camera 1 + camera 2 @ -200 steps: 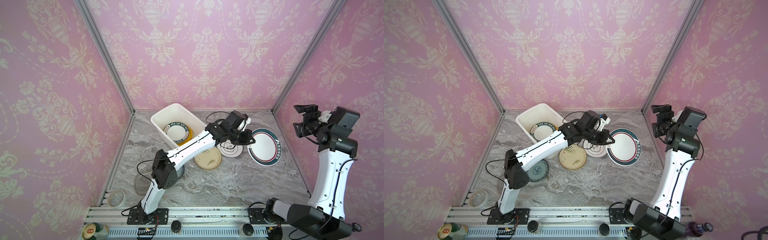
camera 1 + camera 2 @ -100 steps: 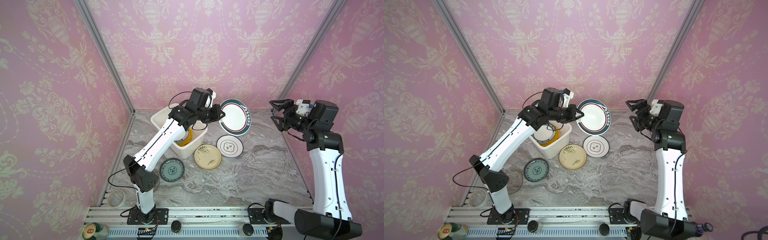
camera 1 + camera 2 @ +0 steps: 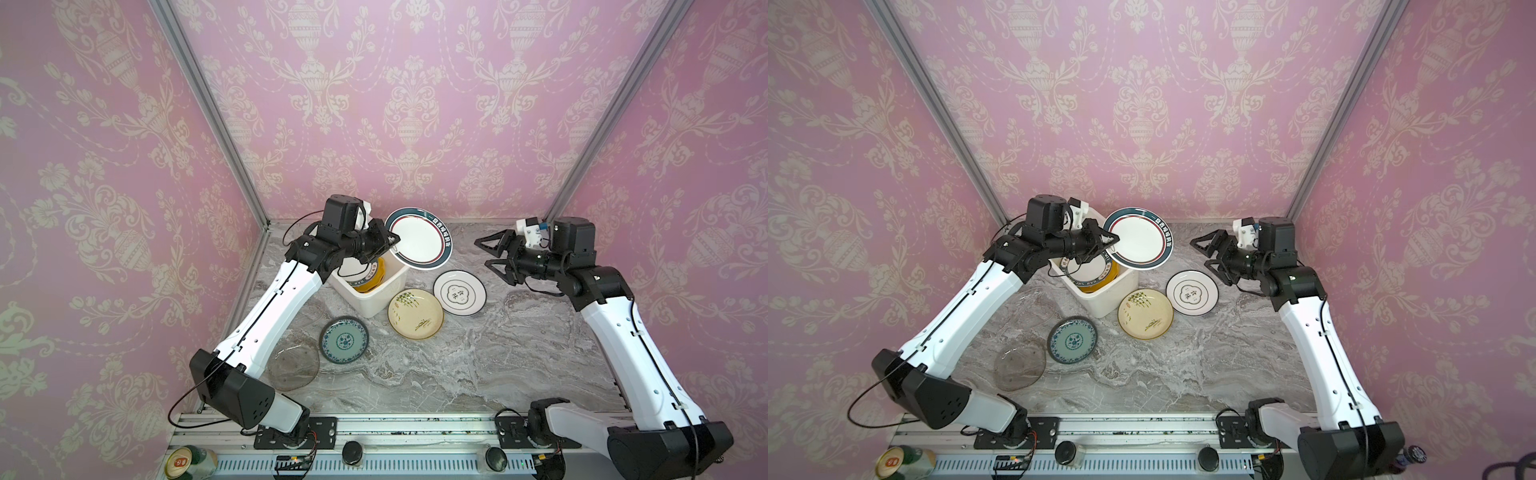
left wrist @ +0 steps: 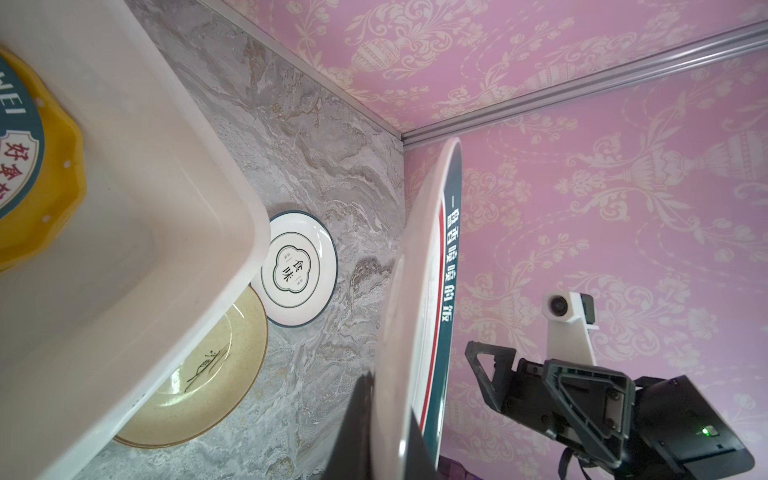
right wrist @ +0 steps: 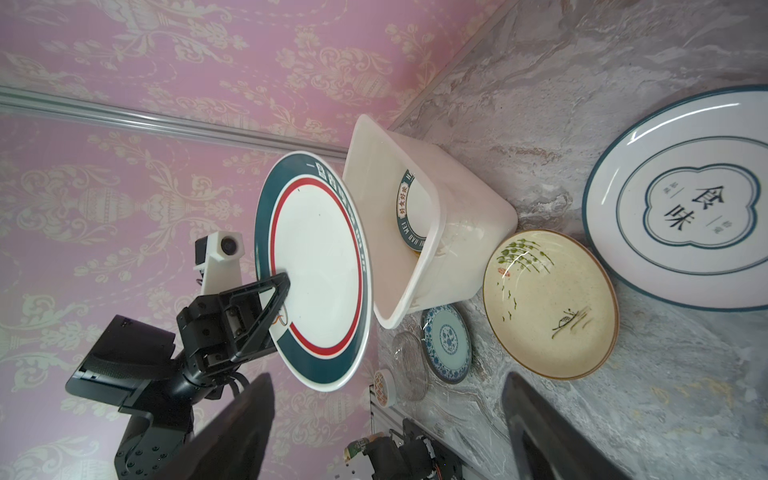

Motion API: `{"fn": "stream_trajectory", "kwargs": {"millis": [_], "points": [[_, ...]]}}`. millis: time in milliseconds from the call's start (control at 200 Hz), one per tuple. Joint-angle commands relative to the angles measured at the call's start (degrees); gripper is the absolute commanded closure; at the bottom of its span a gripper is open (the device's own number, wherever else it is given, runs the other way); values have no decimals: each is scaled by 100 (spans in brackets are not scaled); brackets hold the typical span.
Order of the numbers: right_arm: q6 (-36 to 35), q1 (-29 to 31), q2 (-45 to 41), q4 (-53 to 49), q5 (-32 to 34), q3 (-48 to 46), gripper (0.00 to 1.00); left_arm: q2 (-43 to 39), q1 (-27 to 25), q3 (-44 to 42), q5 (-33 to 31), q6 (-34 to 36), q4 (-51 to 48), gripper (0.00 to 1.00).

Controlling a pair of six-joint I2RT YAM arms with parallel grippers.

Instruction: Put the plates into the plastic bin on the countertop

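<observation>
Teal-rimmed white round plate (image 3: 419, 243): is hanging tilted on edge above the rim of the deep white plastic bin (image 3: 376, 305), off the grey marble table (image 3: 457, 374).
Left jaws: are clenching its rim.
Right jaws: are standing released, empty, apart from it.
Rim: is offering the only hold; the plate is probably handling stiff, slick and breakable.

From high up at the front in both top views, looking down on the whole grey marble desk (image 3: 478, 365). From each wrist, close and sideways, facing each other, sharing the deep white plastic bin (image 4: 124, 187).
</observation>
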Motion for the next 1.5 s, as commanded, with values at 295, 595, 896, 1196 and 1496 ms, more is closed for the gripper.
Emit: {"fn": "stream_trajectory", "kwargs": {"millis": [295, 595, 896, 1196, 1496], "points": [[800, 993, 921, 1976, -32, -52, 41, -397, 116, -149, 482, -598, 469, 100], [863, 1408, 1206, 2020, 414, 294, 75, -543, 116, -507, 415, -761, 571, 100], [833, 1571, 1331, 1725, 720, 640, 100, -682, 120, -756, 285, -772, 588, 71], [621, 1861, 2080, 666, 1223, 2004, 100, -1371, 386, -789, -1072, -136, -26, 20], [1065, 2550, 3545, -653, 2512, 3997, 100, -2165, 401, -397, -3816, 1097, -1604, 1]]}}
